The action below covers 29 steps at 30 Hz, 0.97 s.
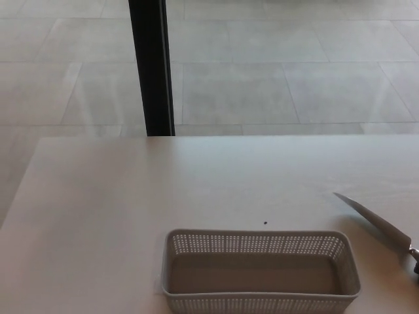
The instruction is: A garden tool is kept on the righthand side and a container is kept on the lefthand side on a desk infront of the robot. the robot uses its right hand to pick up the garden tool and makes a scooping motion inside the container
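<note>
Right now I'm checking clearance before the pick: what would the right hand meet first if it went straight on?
Cannot be told: neither hand is in view, so its heading is unknown. On the robot's right lies only the garden tool, blade flat on the desk, beside the container.

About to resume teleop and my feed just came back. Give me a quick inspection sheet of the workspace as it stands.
Surface: pale desk, flat, far edge in view.
Job's things: grey perforated basket at the near edge, nothing in it; a metal tool blade lies flat to its right, apart from it, tip pointing away, its handle cut off by the picture's right edge.
Clutter: one small dark speck just beyond the basket.
Hands: neither hand in view.
Cables: nothing seen.
Surroundings: tiled floor beyond the desk; a black upright post behind its far edge.
</note>
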Motion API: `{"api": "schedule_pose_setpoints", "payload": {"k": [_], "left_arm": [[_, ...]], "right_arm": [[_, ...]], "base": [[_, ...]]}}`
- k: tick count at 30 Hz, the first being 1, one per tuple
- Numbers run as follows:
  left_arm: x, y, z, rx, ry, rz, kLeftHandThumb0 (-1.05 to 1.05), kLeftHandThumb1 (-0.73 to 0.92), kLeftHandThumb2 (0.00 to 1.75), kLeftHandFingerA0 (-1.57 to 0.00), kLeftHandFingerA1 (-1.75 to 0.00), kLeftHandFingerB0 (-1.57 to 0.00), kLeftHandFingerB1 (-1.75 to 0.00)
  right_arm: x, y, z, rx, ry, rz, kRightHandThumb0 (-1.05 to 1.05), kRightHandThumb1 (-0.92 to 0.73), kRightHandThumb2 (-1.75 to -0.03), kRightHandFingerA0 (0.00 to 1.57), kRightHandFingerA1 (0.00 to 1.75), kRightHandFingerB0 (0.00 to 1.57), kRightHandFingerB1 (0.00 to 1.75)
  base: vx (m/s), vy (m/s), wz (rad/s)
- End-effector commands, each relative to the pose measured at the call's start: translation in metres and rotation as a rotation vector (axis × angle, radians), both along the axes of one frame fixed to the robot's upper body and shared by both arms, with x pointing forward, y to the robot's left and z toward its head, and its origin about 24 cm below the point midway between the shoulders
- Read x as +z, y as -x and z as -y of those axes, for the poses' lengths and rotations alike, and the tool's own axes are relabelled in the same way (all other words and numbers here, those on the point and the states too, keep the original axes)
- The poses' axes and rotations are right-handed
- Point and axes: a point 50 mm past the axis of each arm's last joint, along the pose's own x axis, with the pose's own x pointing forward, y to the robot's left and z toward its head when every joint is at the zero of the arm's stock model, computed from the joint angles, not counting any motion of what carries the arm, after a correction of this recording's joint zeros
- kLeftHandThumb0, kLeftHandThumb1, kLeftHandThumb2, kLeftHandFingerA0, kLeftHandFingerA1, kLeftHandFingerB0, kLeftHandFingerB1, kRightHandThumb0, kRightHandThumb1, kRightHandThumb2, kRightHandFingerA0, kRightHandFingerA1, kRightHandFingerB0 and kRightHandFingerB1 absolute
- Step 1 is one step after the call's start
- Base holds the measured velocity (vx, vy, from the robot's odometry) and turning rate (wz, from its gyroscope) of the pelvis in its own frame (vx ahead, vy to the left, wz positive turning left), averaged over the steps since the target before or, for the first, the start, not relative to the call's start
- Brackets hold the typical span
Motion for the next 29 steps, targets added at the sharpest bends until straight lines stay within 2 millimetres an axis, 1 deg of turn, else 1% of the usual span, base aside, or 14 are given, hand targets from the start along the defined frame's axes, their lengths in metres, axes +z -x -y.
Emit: {"api": "schedule_pose_setpoints", "payload": {"k": [1,7,8,12,15,16,17,18,19,21,22,24,25,29], "left_arm": [[-0.001,0.008,-0.003,0.071,0.001,-0.053,-0.2,-0.13,0.9,-1.0,-1.09,-1.01,-1.08],[-0.004,0.011,0.001,0.052,0.026,-0.044,-0.19,-0.22,0.82,-1.15,-1.15,-1.15,-1.14],[-0.005,0.012,0.002,0.082,0.04,-0.032,-0.64,-0.3,1.32,-0.9,-1.4,-1.02,-1.38],[-0.006,0.019,0.002,0.121,0.048,-0.052,-0.54,-0.29,1.4,-0.92,-1.35,-0.83,-1.28],[-0.006,0.017,0.003,0.06,0.025,-0.075,-0.72,-0.21,1.38,-0.77,-1.35,-0.76,-1.24],[-0.006,0.017,0.003,0.061,0.03,-0.075,-0.21,-0.14,0.89,-1.01,-1.09,-0.89,-1.01],[-0.006,0.019,0.002,0.061,0.029,-0.08,-0.21,-0.14,0.89,-1.01,-1.09,-0.89,-1.01],[-0.005,0.019,0.002,0.051,0.032,-0.074,-0.77,-0.24,1.36,-0.78,-1.39,-0.78,-1.27],[-0.005,0.02,0.002,0.056,0.041,-0.072,-0.73,-0.25,1.36,-0.81,-1.38,-0.76,-1.26],[-0.005,0.019,0.001,0.041,0.02,-0.098,-0.67,-0.07,1.31,-1.05,-1.37,-0.76,-1.15],[-0.005,0.018,0.001,0.072,0.027,-0.083,-0.55,-0.23,1.5,-0.83,-1.35,-0.69,-1.23],[-0.004,0.017,0.001,0.047,0.037,-0.079,-0.2,-0.16,0.88,-1.08,-1.13,-0.9,-1.02],[-0.004,0.017,0.001,0.051,0.037,-0.081,-0.64,-0.25,1.38,-0.92,-1.33,-0.82,-1.24],[-0.005,0.019,0.001,0.058,0.042,-0.081,-0.58,-0.27,1.34,-0.97,-1.29,-0.86,-1.2]], "right_arm": [[-0.007,0.003,-0.009,-0.025,-0.086,0.054,-0.63,-0.55,-0.85,0.3,0.75,0.05,0.56],[-0.004,0.004,-0.006,0.016,-0.093,0.048,-0.57,-0.71,-0.61,0.21,0.79,0.04,0.49],[-0.005,0.005,-0.006,0.016,-0.093,0.035,-0.36,-0.56,-1.06,0.11,0.6,0.02,0.55],[-0.004,0.01,-0.007,0.036,-0.112,0.015,-0.36,-0.57,-1.07,0.12,0.61,0.03,0.56],[-0.004,0.006,-0.006,0.065,-0.099,0.001,-0.37,-0.55,-1.06,0.12,0.61,0.03,0.55],[-0.004,0.006,-0.007,0.076,-0.091,-0.006,-0.37,-0.55,-1.06,0.12,0.61,0.03,0.56],[-0.004,0.008,-0.007,0.077,-0.091,-0.009,-0.37,-0.55,-1.06,0.12,0.61,0.03,0.56],[-0.004,0.009,-0.007,0.071,-0.099,-0.004,-0.58,-0.7,-0.6,0.14,0.8,0.06,0.58],[-0.004,0.01,-0.007,0.084,-0.108,0.0,-0.37,-0.57,-1.07,0.12,0.62,0.02,0.55],[-0.005,0.01,-0.008,0.102,-0.101,-0.026,-0.37,-0.56,-1.07,0.12,0.62,0.02,0.55],[-0.005,0.009,-0.008,0.092,-0.106,-0.024,-0.36,-0.57,-1.07,0.13,0.63,0.02,0.55],[-0.006,0.007,-0.009,0.098,-0.105,-0.024,-0.36,-0.56,-1.06,0.14,0.64,0.03,0.55],[-0.006,0.006,-0.009,0.108,-0.102,-0.033,-0.55,-0.47,-0.9,0.07,0.64,0.03,0.56],[-0.005,0.007,-0.01,0.133,-0.091,-0.03,-0.37,-0.56,-1.06,0.13,0.64,0.04,0.56]], "base": [[0.0,0.0,0.0],[0.0,0.0,0.0],[0.0,0.0,0.0],[0.0,0.0,0.0],[0.0,0.0,0.0],[0.0,0.0,0.0],[0.0,0.0,0.0],[0.0,0.0,0.0],[0.0,0.0,0.0],[0.0,0.0,0.0],[0.0,0.0,0.0],[0.0,0.0,0.0],[0.0,0.0,0.0],[0.0,0.0,0.0]]}}
